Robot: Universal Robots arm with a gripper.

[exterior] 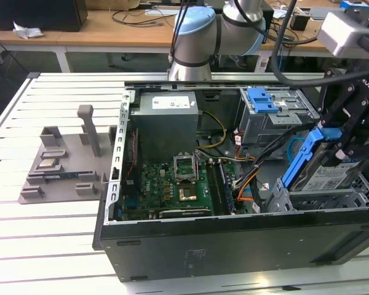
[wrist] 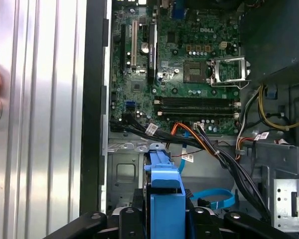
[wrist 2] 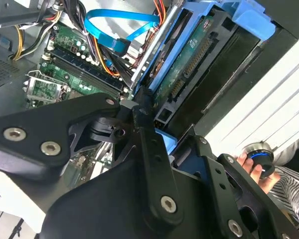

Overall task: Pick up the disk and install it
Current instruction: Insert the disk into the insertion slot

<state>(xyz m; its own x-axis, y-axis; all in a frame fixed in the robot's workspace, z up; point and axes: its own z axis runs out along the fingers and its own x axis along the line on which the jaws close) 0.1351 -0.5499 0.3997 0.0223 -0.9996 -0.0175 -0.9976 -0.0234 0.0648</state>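
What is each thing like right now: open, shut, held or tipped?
disk: held by the gripper, tilted over the drive cage, not seated.
gripper: shut on the disk's blue carrier.
computer case: side open, insides showing.
processor socket: cover flipped open.

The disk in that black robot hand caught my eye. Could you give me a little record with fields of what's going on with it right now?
thing: disk, silver metal in a blue carrier
held by: the robot's hand, shut on the blue frame
pose: tilted, not lying flat
place: over the grey cage at the exterior view's right end of the open computer case
seated: no
nearby: motherboard; drive bay with a blue bracket on top
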